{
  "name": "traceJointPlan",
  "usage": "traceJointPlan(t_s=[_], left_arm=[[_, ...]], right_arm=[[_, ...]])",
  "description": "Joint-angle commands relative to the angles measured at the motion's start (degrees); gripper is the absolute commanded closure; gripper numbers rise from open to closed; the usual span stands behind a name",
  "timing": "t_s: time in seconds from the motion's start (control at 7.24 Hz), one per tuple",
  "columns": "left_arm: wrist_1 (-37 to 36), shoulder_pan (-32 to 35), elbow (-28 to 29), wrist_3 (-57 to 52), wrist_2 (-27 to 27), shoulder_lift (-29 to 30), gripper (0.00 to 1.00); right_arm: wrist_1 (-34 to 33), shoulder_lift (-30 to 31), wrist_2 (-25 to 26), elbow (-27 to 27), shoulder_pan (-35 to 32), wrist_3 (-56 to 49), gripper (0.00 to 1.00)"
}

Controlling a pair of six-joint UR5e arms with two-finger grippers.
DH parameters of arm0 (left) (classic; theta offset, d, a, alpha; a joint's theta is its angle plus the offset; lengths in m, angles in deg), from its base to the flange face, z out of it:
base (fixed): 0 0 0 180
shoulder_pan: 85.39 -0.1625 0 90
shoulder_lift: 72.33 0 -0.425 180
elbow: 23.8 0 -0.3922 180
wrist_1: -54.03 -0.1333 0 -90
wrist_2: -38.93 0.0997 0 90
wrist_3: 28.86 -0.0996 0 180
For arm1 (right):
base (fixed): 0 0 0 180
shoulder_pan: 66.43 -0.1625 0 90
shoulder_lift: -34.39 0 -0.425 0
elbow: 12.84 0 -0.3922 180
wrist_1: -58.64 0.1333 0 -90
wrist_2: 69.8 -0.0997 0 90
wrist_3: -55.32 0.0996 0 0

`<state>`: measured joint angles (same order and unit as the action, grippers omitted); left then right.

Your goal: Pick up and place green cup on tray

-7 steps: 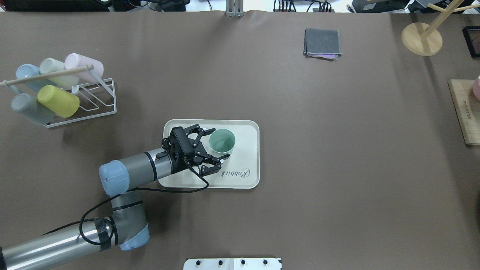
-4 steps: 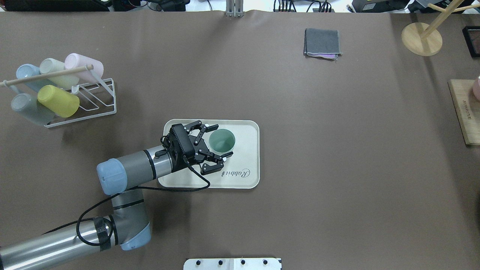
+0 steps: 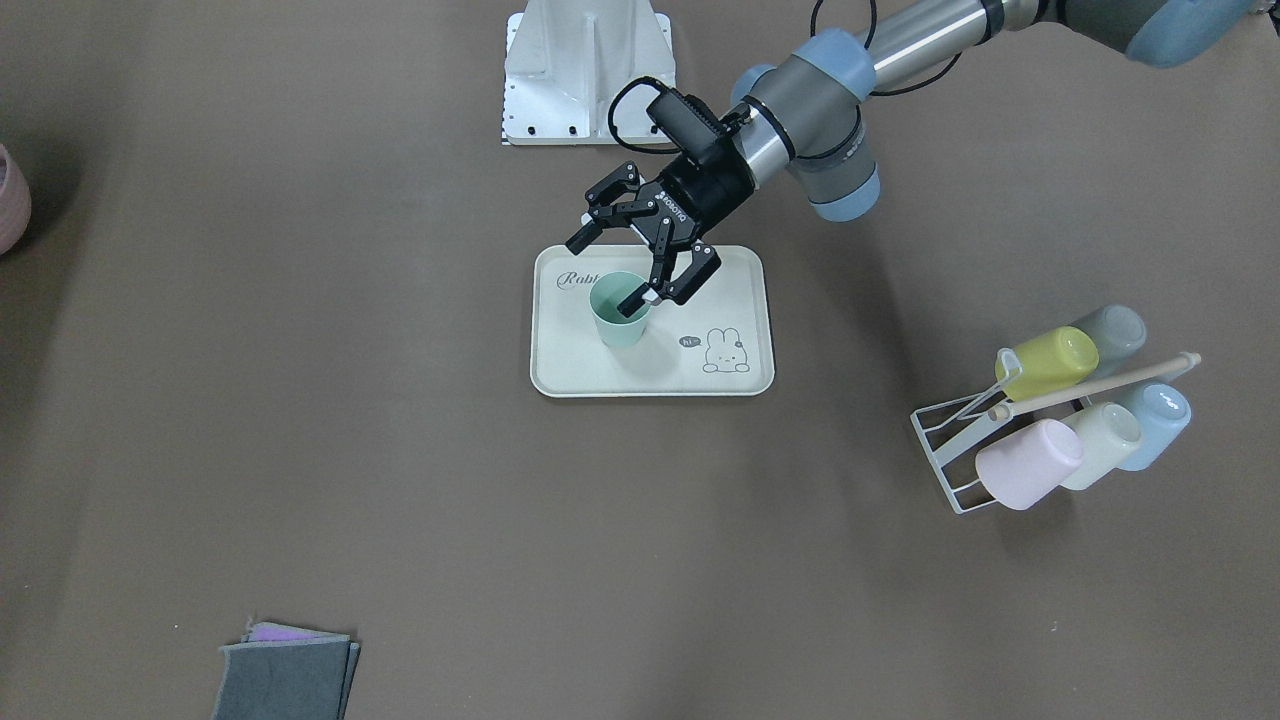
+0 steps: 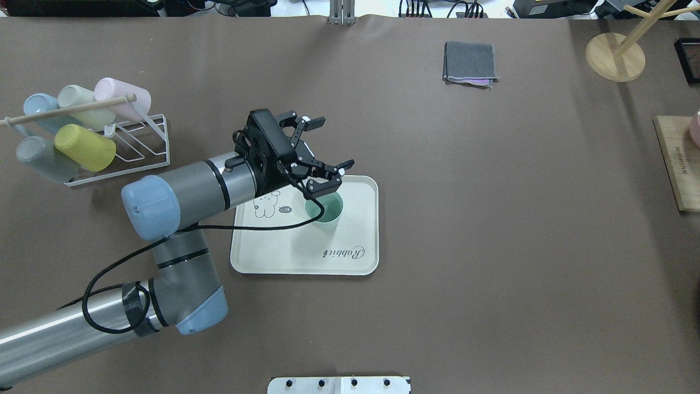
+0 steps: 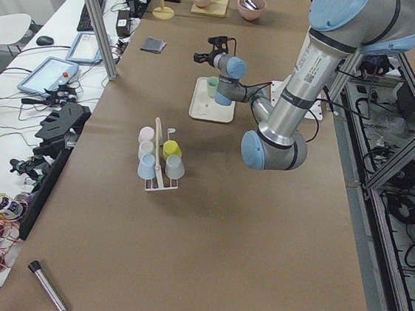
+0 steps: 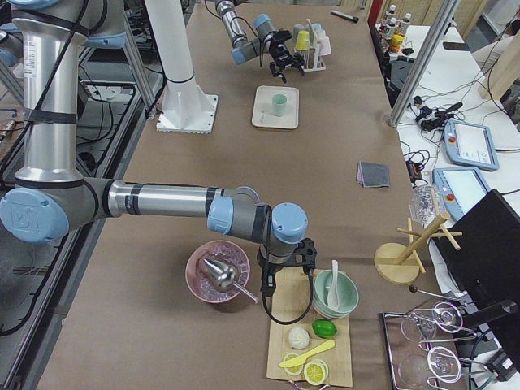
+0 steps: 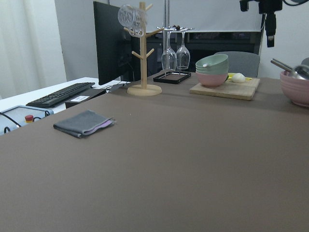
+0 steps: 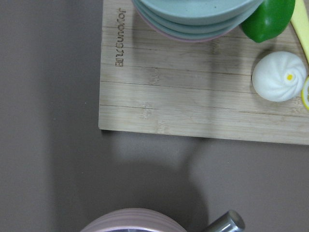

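Front-facing view: the green cup (image 3: 622, 328) stands upright, mouth up, on the tray (image 3: 600, 375), in the tray's half toward the robot's right. The left tool (image 3: 603, 272) has its fingers spread wide with nothing between them. One fingertip crosses the cup's rim in the picture.

Overhead view: the tray lies nearer the bench's robot-side edge than its far edge, somewhat toward the left end. Here the released tool falls over the tray's far rim, whereas the front view puts it over the robot-side rim. That fits a tool held well up.

Exterior left view: the tool hangs above the cup, apart from it.

Exterior right view: the right tool (image 6: 286, 272) hovers over a wooden board (image 6: 280, 361) near the bench's right end. It is released, not clenched.

Left wrist view: only bare bench, a folded grey cloth (image 7: 83, 123) and far clutter; no cup, no tray.

Right wrist view: the board and bowls, no fingers.

Judgement: the placing looks done, with the cup on the tray and let go. At most, clearing the left arm away is left.
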<state>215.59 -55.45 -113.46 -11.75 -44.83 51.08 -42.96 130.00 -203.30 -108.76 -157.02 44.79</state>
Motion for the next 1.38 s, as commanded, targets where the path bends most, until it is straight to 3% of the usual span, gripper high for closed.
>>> traceJointPlan(t_s=[0.0, 0.28, 0.41, 0.83, 0.97, 1.24], left_arm=[[-21.1, 6.8, -3.3, -0.2, 0.0, 4.5, 0.02], [-52.3, 16.7, -14.4, -0.5, -0.6, 5.0, 0.02], [-59.8, 21.9, -15.4, -0.4, -2.6, 4.9, 0.02], [-62.3, 41.5, -10.3, 0.6, -5.2, -3.3, 0.02], [-62.4, 46.5, -9.0, 1.2, -11.6, -7.2, 0.02], [-62.3, 57.6, -0.5, 2.6, -33.3, -12.1, 0.02]], right_arm=[[0.0, -0.1, -0.2, -0.1, 0.0, 0.3, 0.0], [-0.3, 0.0, -0.2, -0.7, 0.0, 1.8, 0.0], [-0.2, -0.2, -0.2, -0.9, -0.3, 2.7, 0.0], [0.0, 0.2, -0.3, -2.5, -0.5, 5.0, 0.0], [-0.1, 0.2, -0.3, -2.5, -0.5, 5.4, 0.0], [-0.1, -0.2, -0.3, -2.5, -0.5, 5.6, 0.0]])
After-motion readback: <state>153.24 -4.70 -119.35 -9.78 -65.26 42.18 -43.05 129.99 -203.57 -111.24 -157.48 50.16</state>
